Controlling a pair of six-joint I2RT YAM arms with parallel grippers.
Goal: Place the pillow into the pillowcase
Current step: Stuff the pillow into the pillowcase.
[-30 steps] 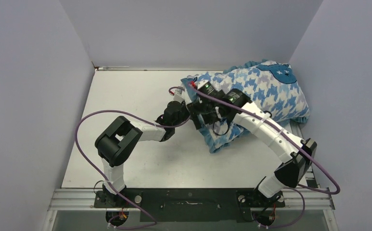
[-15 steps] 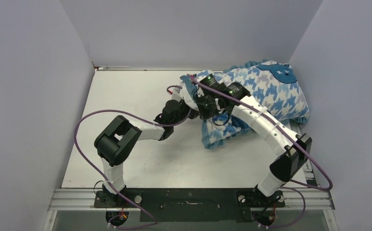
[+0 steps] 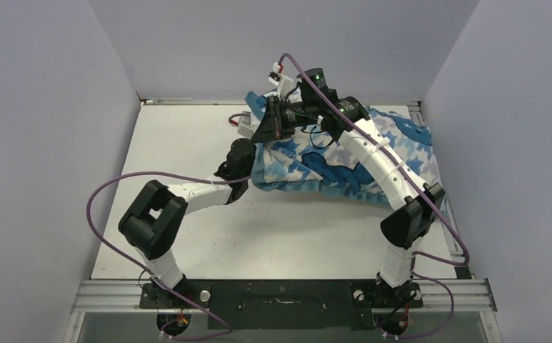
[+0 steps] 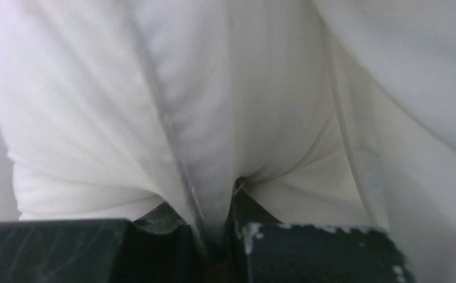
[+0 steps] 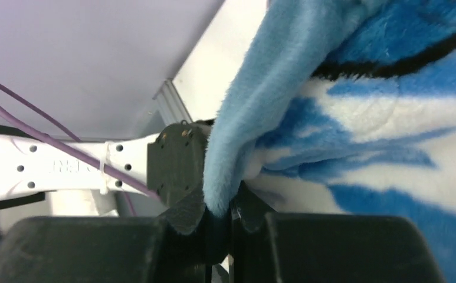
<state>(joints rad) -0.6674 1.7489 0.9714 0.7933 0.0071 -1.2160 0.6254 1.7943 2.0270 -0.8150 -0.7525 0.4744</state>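
Dragged leftward, pillowcase [image 3: 298, 166] edge sits pinched in right gripper [image 5: 218, 213]

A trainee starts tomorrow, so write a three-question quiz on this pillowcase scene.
1. True or false: the right tool is shut on the pillowcase at its blue edge.
2. The fabric pinched in the left tool is: A white, B blue, C lavender.
3. Which arm reaches across the top of the pillowcase?
Key: 1 true; 2 A; 3 the right arm.
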